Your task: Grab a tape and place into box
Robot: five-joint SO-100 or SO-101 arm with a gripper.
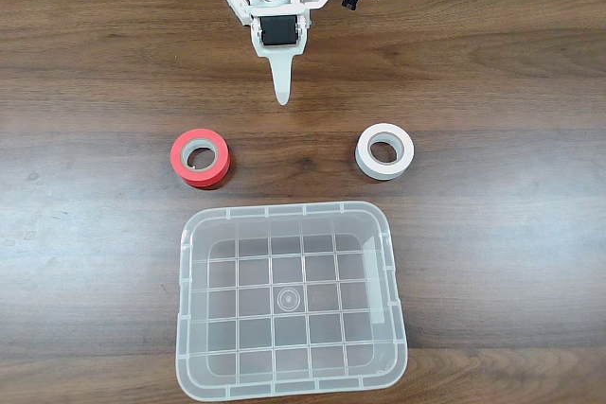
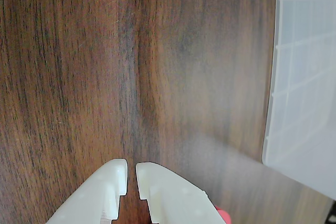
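**Wrong roll, or a shoved one: the risks before the grasp**

The tool (image 1: 281, 92) hangs over the bare worktop (image 1: 95, 63), its fingers nearly together with only a thin gap between the tips in the wrist view (image 2: 131, 179), holding nothing. The red tape (image 1: 200, 156) lies flat on the worktop, just beyond the box (image 1: 379, 234) rim and left of the tool in the fixed view. A white tape roll (image 1: 384, 151) sits about as far off on the right, so a drift that way could take the wrong roll. Descending with fingers this narrow would likely land on the ring and push it away. The box stands close; a low carry could clip its wall.
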